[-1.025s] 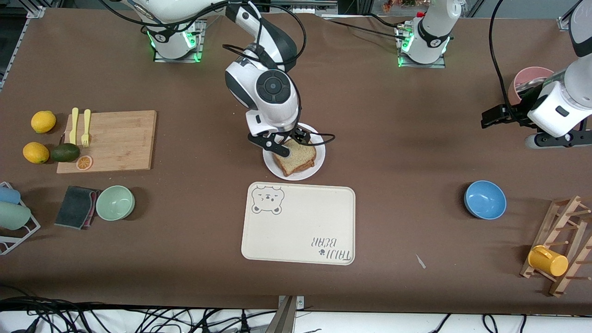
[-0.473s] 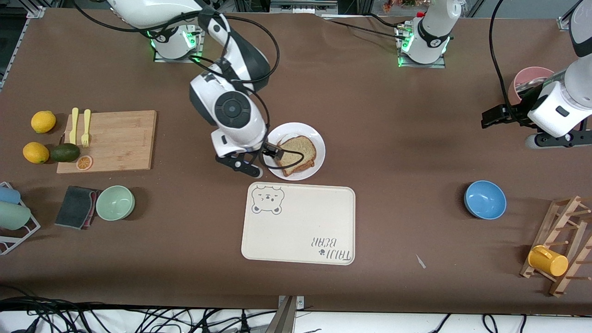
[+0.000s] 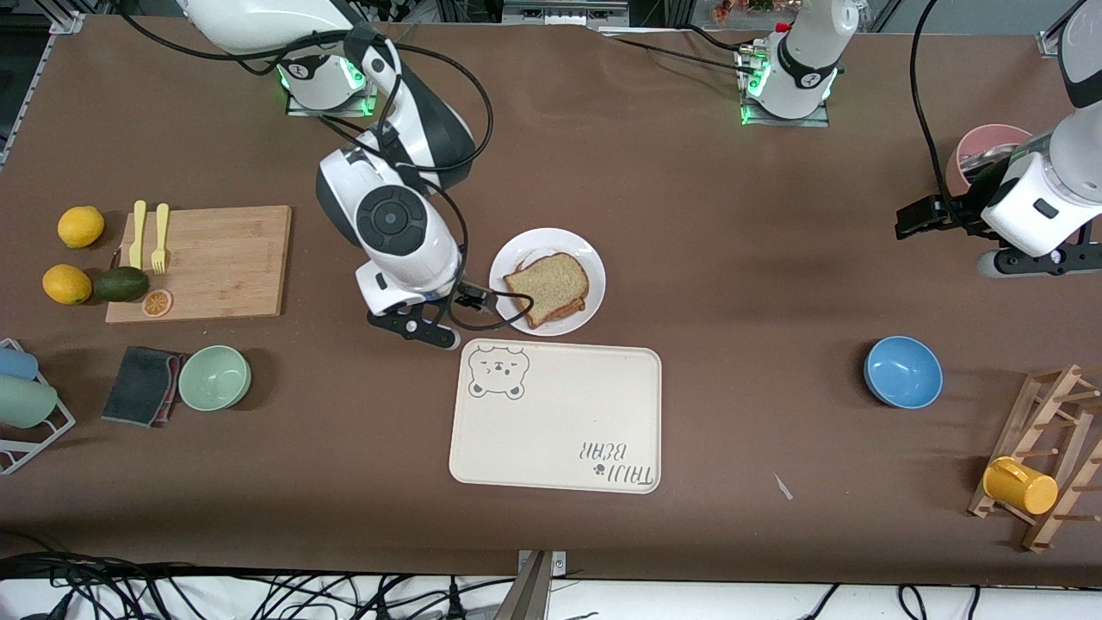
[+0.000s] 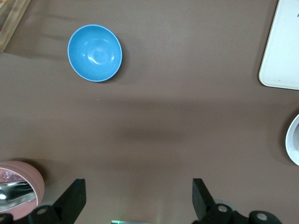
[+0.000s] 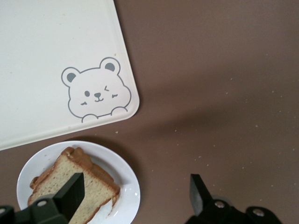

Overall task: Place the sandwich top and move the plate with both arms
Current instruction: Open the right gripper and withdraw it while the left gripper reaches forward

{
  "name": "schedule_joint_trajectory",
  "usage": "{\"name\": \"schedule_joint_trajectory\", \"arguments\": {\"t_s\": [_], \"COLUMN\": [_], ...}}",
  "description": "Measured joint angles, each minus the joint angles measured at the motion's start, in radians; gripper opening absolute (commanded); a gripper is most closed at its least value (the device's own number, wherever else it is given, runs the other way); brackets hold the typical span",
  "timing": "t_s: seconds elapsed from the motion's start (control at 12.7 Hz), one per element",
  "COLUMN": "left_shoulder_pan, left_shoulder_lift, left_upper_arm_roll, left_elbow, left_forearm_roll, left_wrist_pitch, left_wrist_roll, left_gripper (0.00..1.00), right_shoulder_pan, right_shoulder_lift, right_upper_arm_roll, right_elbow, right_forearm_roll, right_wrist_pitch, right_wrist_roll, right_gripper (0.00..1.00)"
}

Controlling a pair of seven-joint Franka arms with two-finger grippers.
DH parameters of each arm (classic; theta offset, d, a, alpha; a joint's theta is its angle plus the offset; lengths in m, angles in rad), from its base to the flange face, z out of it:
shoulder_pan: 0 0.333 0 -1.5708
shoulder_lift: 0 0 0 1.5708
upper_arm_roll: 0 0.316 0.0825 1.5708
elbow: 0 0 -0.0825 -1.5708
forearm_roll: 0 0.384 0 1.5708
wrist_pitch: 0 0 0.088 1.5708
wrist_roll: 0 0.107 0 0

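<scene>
Front view: sandwich top (image 3: pixel 548 284) lay on plate (image 3: pixel 588 255), stacked over another slice, nothing gripping it. Plate sat on table (image 3: pixel 732 284), just farther from front camera than tray (image 3: pixel 555 418), close to tray edge, not touching. Right gripper (image 3: pixel 441 323) hung well above table, just beside plate, toward right arm's end of table, fingers spread wide and empty; one finger (image 5: pixel 70 192) overlapped plate rim in right wrist view, contact not clear. Bear drawing (image 5: pixel 97 91) showed at tray corner nearest plate. Left gripper (image 3: pixel 919 215) waited well apart from plate, toward left arm's end of table, jaws wide, holding nothing, fingers (image 4: pixel 74 198) over bare table. Blue bowl (image 3: pixel 902 371) sat well apart from plate toward left arm's end, nearer to front camera than plate. Pink cup (image 4: pixel 18 186) sat beside left gripper.
</scene>
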Motion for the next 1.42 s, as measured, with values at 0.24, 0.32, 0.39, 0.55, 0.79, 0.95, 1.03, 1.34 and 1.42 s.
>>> {"name": "schedule_joint_trajectory", "arguments": {"t_s": [0.24,0.32,0.39,0.55,0.79,0.95,1.03,1.34,1.42], "left_shoulder_pan": [0.0,0.0,0.0,0.0,0.0,0.0,-0.001,-0.007,-0.008], "left_shoulder_lift": [0.002,0.002,0.003,0.005,0.01,0.011,0.011,0.012,0.012], "left_upper_arm_roll": [0.0,0.0,0.0,0.0,0.0,0.0,-0.002,-0.01,-0.013], "left_elbow": [0.0,0.0,0.0,-0.011,-0.064,-0.115,-0.139,-0.242,-0.268], "left_forearm_roll": [0.0,0.0,0.0,0.0,0.0,0.0,0.0,0.0,0.0], "left_wrist_pitch": [0.0,0.0,0.0,0.001,0.056,0.119,0.15,0.284,0.32], "left_wrist_roll": [0.0,0.0,0.0,0.0,0.0,0.0,0.0,0.0,0.0], "left_gripper": [1.0,1.0,1.0,1.0,1.0,1.0,1.0,1.0,1.0], "right_shoulder_pan": [-0.001,-0.001,-0.002,-0.003,-0.02,-0.032,-0.045,-0.15,-0.165], "right_shoulder_lift": [-0.006,-0.007,-0.008,-0.013,-0.039,-0.066,-0.084,-0.178,-0.2], "right_upper_arm_roll": [-0.02,-0.024,-0.025,-0.037,-0.085,-0.115,-0.127,-0.163,-0.191], "right_elbow": [0.0,0.0,0.0,-0.006,-0.042,-0.083,-0.105,-0.166,-0.173], "right_forearm_roll": [-0.001,-0.001,-0.001,-0.002,-0.002,-0.002,-0.002,0.045,0.066], "right_wrist_pitch": [-0.001,-0.001,-0.002,-0.006,-0.008,-0.01,-0.01,-0.022,-0.045], "right_wrist_roll": [-0.066,-0.081,-0.096,-0.148,-0.276,-0.37,-0.421,-0.652,-0.708], "right_gripper": [0.99,0.99,0.99,0.99,0.99,0.99,0.99,0.99,0.99]}}
